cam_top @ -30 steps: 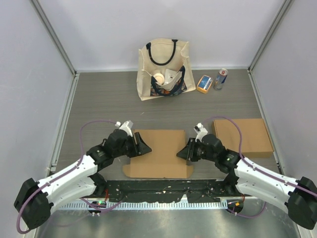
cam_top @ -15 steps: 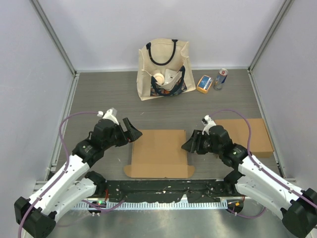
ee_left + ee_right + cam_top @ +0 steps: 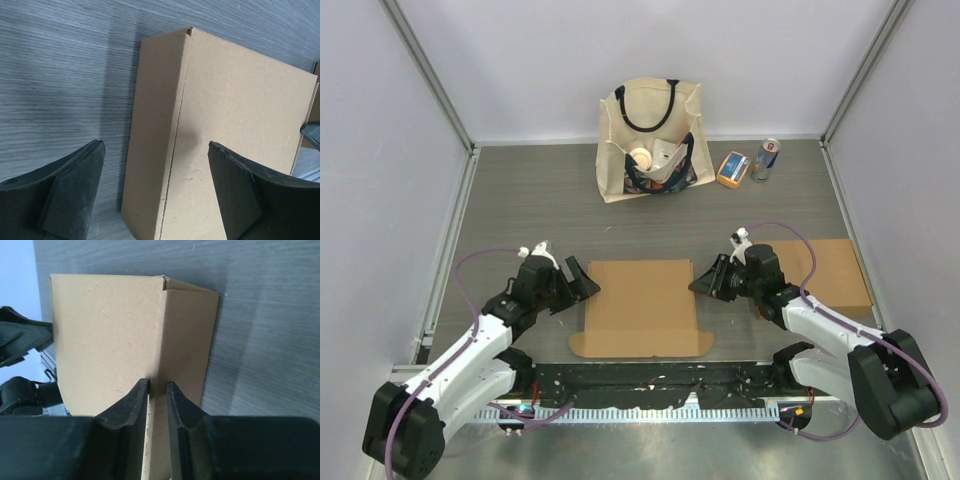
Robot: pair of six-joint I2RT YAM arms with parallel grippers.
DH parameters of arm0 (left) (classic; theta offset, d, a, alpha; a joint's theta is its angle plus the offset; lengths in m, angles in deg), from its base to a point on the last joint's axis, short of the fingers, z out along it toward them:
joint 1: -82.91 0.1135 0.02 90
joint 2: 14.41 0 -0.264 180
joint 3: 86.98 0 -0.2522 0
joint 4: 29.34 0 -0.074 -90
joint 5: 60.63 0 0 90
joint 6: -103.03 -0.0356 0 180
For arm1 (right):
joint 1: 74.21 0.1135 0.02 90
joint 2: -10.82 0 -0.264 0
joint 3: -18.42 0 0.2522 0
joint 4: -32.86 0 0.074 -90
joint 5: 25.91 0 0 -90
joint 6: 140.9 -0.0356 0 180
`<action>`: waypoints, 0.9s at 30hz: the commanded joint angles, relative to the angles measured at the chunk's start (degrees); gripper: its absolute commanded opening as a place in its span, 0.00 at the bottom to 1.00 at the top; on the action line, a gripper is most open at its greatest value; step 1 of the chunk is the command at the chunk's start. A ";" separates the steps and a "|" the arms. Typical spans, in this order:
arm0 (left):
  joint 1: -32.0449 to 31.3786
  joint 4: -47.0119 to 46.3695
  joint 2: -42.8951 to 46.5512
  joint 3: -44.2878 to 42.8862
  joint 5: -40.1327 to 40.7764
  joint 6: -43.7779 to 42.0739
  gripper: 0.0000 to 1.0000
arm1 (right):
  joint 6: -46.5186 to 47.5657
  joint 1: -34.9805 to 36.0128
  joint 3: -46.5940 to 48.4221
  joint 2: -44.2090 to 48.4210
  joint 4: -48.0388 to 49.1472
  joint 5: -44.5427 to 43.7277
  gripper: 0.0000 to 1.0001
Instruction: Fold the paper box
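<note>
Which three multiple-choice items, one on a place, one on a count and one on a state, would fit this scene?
1. Where does the tote bag stand relative to the flat box?
A) beyond it, at the far edge
B) on it
C) nearer the arm bases

2. How many cardboard pieces lie on the table?
A) one
B) two
C) four

3. How is the left gripper?
A) open
B) shut on the flat box
C) shut on the tote bag

1 A: it stands by the back wall.
2 B: the flat box plus a second piece to its right.
3 A: its fingers stand wide apart.

Tote bag [image 3: 650, 140], can [image 3: 766, 158], yellow packet [image 3: 732, 168]
</note>
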 commanded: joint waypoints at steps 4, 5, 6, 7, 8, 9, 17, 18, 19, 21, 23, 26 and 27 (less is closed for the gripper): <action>3.83 -9.54 -3.02 0.71 -7.01 -1.24 0.94 | 0.12 -6.68 -2.72 -3.66 8.92 2.64 0.20; 4.79 -9.80 -3.11 0.80 -8.33 -1.15 0.95 | 0.56 -7.22 -2.72 -3.93 7.43 2.29 0.20; 5.23 -9.72 -3.02 0.80 -8.77 -1.06 0.96 | 1.35 -7.66 -2.90 -4.10 6.98 1.68 0.19; 5.67 -9.89 -2.76 0.80 -9.39 -1.15 0.98 | 1.61 -8.27 -2.99 -4.98 6.20 1.41 0.18; 6.55 -10.94 -2.67 0.97 -10.52 -0.89 0.99 | 1.79 -9.58 -3.07 -5.33 5.23 1.41 0.18; 6.91 -11.55 -2.50 1.06 -12.54 -0.80 1.00 | 1.97 -10.12 -3.60 -5.94 5.31 1.84 0.17; 7.17 -20.49 -8.73 2.11 -21.86 2.97 1.00 | 1.62 -14.43 -5.80 -10.43 7.85 3.95 0.13; 7.17 -22.61 -9.08 2.81 -23.18 3.85 1.00 | 1.70 -14.43 -5.63 -10.61 7.25 3.43 0.12; 7.17 -25.77 -9.43 3.34 -23.71 4.38 0.99 | 1.62 -14.52 -5.54 -10.87 6.89 2.91 0.12; 7.17 -26.68 -11.45 3.17 -24.59 4.83 1.00 | 1.62 -14.69 -5.28 -11.57 6.89 2.56 0.11; 7.17 -27.11 -14.25 2.65 -25.91 4.91 1.00 | 1.35 -14.96 -5.36 -12.10 6.19 1.76 0.11; 7.26 -30.53 -16.81 3.25 -28.19 6.40 1.00 | 0.92 -15.31 -5.71 -12.80 6.89 2.02 0.11; 7.26 -32.11 -18.56 3.61 -28.90 7.36 1.00 | 0.83 -15.48 -5.80 -12.89 7.24 1.94 0.11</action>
